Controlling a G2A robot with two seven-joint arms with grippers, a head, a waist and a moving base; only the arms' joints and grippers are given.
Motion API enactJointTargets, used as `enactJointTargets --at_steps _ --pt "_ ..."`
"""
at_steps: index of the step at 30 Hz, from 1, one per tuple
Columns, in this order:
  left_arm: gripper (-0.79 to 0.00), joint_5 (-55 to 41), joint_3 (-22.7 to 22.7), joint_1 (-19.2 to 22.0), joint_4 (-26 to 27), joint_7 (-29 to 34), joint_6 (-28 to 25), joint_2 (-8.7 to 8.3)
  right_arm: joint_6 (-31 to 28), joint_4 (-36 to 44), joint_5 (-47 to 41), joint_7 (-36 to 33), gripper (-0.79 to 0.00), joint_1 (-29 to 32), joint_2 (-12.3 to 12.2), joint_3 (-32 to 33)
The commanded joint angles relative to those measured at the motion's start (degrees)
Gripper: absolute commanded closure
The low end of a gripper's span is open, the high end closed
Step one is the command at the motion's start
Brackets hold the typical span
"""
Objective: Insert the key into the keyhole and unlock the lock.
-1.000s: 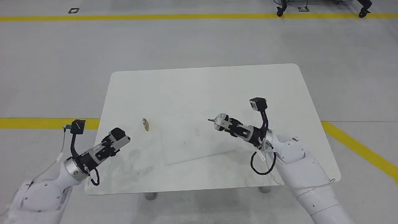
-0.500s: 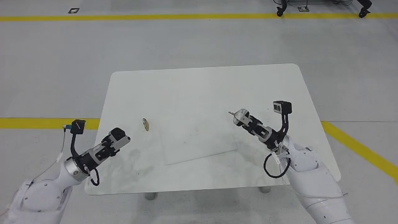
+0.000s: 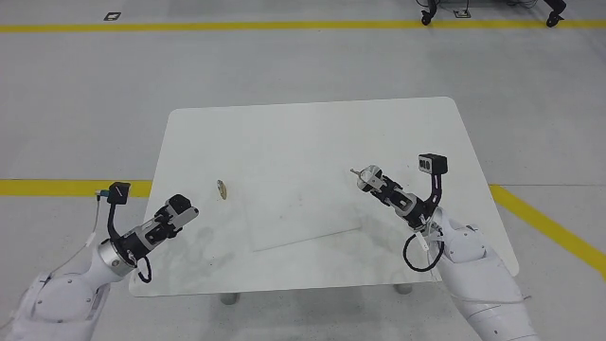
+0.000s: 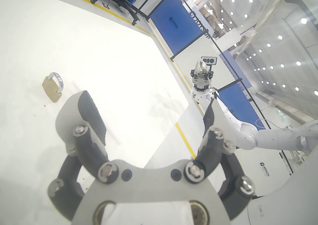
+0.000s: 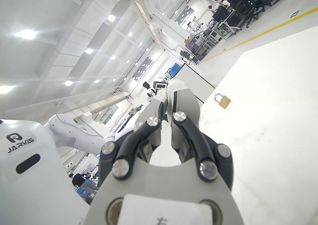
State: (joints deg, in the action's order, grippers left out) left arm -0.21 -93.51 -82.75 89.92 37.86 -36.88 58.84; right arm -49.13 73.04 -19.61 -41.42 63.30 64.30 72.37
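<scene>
Lower left of the top view: the left gripper [image 3: 186,210] hangs over the near left edge of the white table [image 3: 312,137]. Its fingers are spread wide. In the left wrist view the two dark pads [image 4: 87,109] stand well apart, with nothing between them and nothing touched.

Just up and to the right of it in the top view is the padlock [image 3: 221,188]. It rests on the left-centre of the tabletop, apart from both grippers. The left wrist view gives the best look at it: a brass body with a silver shackle, alone on the bare white surface. It stands upright on an edge.

Over to the right of centre, the right gripper [image 3: 364,176] hovers above the table, well apart from the padlock. Its fingers [image 5: 186,104] are pressed together, tips meeting with no gap visible in the right wrist view. In the top view a thin dark sliver, the key [image 3: 354,171], pokes out past those tips toward the upper left, pinched between them. In the wrist view the fingers hide it.
</scene>
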Motion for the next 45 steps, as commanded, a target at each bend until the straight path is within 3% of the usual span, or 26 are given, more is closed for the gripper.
enactJointTargets --at_steps 1,6,11,15,17,26,34,38,40,45 --pt "-0.785 10.5 -1.4 -0.1 0.9 -11.2 5.4 0.25 0.0 0.0 0.0 0.0 0.0 0.0 0.0 0.0" --pt "-0.785 29.4 0.8 1.6 6.2 -18.5 23.1 0.63 0.0 0.0 0.0 0.0 0.0 0.0 0.0 0.0" --pt "-0.785 39.5 5.3 7.6 7.8 -9.0 35.5 0.65 0.0 0.0 0.0 0.0 0.0 0.0 0.0 0.0" --pt "-0.785 46.1 12.1 12.2 10.2 0.0 45.7 1.19 0.0 0.0 0.0 0.0 0.0 0.0 0.0 0.0" --pt "-0.785 47.0 14.9 14.0 9.6 1.4 49.2 1.67 0.0 0.0 0.0 0.0 0.0 0.0 0.0 0.0" --pt "-0.785 51.3 24.3 22.6 -0.5 3.7 56.9 3.76 0.0 0.0 0.0 0.0 0.0 0.0 0.0 0.0" --pt "-0.785 46.4 27.2 28.2 -7.9 5.8 58.2 5.46 0.0 0.0 0.0 0.0 0.0 0.0 0.0 0.0" --pt "-0.628 45.8 28.1 29.1 -9.5 5.8 57.9 5.93 0.0 0.0 0.0 0.0 0.0 0.0 0.0 0.0" --pt "-0.493 46.0 28.3 29.1 -9.6 5.7 57.9 6.03 0.0 0.0 0.0 0.0 0.0 0.0 0.0 0.0" --pt "-0.376 48.2 28.6 27.4 -8.1 5.0 57.8 6.03 0.0 0.0 0.0 0.0 0.0 0.0 0.0 0.0"
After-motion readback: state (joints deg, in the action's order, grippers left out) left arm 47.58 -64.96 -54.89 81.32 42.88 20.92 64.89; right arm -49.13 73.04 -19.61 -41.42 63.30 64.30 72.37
